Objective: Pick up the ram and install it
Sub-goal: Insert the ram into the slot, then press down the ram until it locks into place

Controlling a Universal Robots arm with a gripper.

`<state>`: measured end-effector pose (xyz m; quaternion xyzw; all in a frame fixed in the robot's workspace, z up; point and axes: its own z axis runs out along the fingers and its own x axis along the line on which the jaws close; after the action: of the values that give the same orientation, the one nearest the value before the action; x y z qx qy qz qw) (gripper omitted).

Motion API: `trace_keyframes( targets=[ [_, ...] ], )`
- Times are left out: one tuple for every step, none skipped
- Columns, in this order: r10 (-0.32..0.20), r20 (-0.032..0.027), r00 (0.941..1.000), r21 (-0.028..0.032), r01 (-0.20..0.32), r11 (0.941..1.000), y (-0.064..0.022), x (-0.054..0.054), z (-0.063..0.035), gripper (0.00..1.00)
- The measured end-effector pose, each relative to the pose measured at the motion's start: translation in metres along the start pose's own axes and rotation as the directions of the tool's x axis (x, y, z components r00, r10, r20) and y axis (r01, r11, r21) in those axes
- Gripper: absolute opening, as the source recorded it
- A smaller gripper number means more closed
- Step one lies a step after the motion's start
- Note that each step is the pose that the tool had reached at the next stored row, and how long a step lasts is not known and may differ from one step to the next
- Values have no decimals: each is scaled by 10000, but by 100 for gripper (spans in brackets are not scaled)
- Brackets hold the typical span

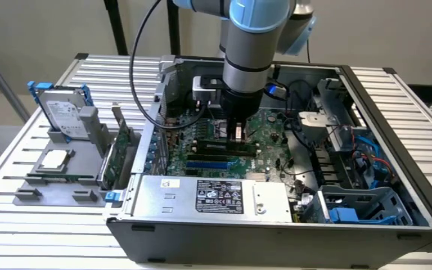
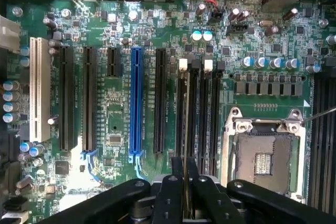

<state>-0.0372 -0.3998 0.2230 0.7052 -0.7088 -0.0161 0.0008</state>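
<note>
**Now the hand (image 1: 238, 133) grips the ram (image 2: 185, 203) over the slots**

Well, the hand is down inside the open computer case (image 1: 276, 239), close over the green board (image 1: 265, 126). Its two black fingers (image 2: 170, 195) are squeezed together on the ram. The ram shows only its thin edge, a pale strip between the fingers. That strip runs in line with the long black memory slots (image 2: 202, 119) under it. I cannot tell if the ram touches a slot.

The memory slots have small white clips (image 2: 182, 65) at one end. They lie between a blue slot (image 2: 136, 103) and a square metal socket (image 2: 265, 150). The socket is just beside them, so that side is tight.

In the exterior view, think of a clock with the hand in the middle. At 6 o'clock a silver power box (image 1: 208, 197) is near, with some bare board between. At 3 o'clock a bunch of black wires (image 1: 295, 143) is near the hand. At 9 o'clock the case wall stands near, and a black cable (image 1: 135, 67) loops down beside the arm. At 12 o'clock is the back wall of the case.

The case sits on a bench (image 1: 400, 101) made of slats. At 9 o'clock from the case, a grey tray (image 1: 51, 194) lies on the bench, well apart from the hand. A hard drive (image 1: 62, 115) stands up in it. A green card (image 1: 118, 152) stands on its edge by the case wall. A square silver chip (image 1: 54, 160) lies flat.
</note>
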Motion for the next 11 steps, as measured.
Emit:
trace_keyframes(
  targets=[
    [-1, -15, 10000, -6, 1, 10000, 1, 2, -6, 0],
    [-1, -14, 10000, -6, 1, 10000, 1, 2, -5, 0],
    [-2, -17, 10000, -7, 2, 10000, 1, 2, -6, 0],
    [-4, -17, 10000, -6, 4, 10000, 1, 2, -6, 0],
    [-7, -21, 10000, -7, 7, 10000, 1, 2, -6, 0],
    [-11, -23, 10000, -6, 11, 10000, 1, 2, -6, 0],
    [-14, -28, 10000, -7, 14, 10000, 1, 2, -6, 0],
    [-18, -30, 10000, -7, 18, 10000, 1, 2, -6, 0],
    [-23, -34, 10000, -7, 23, 10000, 1, 2, -6, 0],
    [-29, -37, 10000, -6, 29, 10000, 1, 2, -6, 0],
    [-35, -42, 10000, -4, 35, 10000, 1, 2, -6, 0]
  ],
)
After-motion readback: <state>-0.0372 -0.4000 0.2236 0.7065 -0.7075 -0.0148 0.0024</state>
